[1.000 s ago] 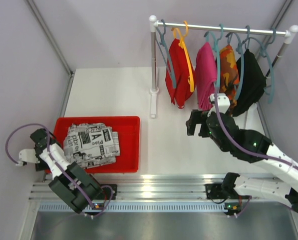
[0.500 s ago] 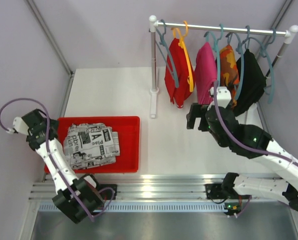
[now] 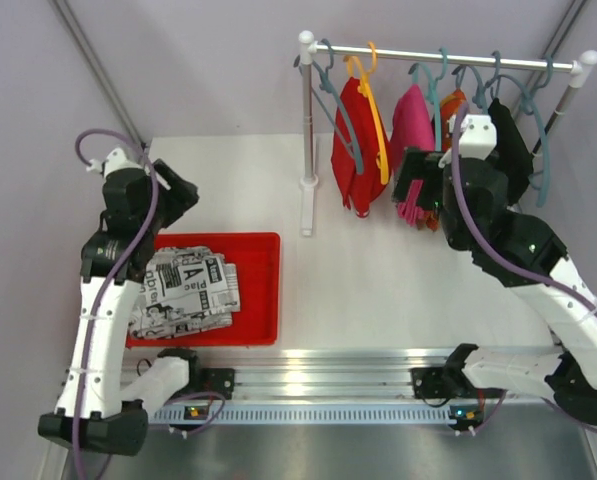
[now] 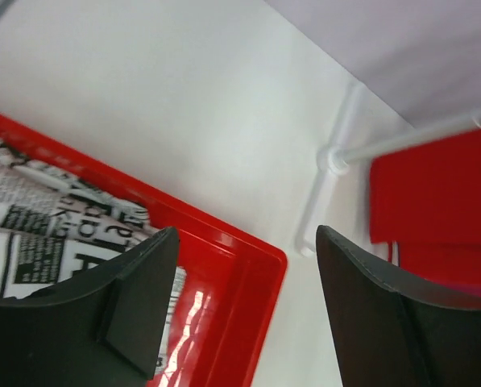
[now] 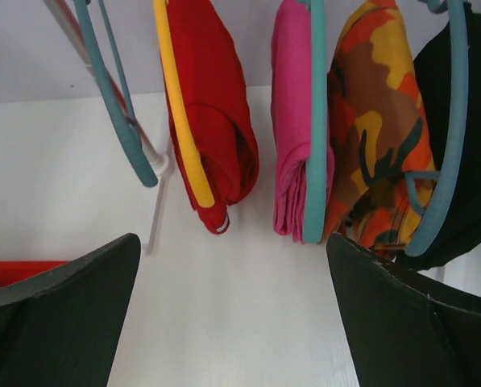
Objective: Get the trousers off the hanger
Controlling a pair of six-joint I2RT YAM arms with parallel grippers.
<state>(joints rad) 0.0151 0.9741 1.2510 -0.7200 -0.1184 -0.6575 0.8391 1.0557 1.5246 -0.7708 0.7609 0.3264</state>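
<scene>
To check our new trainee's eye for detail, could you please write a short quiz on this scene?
1. Which trousers lie in the red tray? A red; B black-and-white patterned; C plain black.
2. True or false: the right arm has its jaws shut on a garment.
3. How many trousers hang from the rail?
Key: 1 B. 2 False: the jaws stand open and empty. 3 Four.
</scene>
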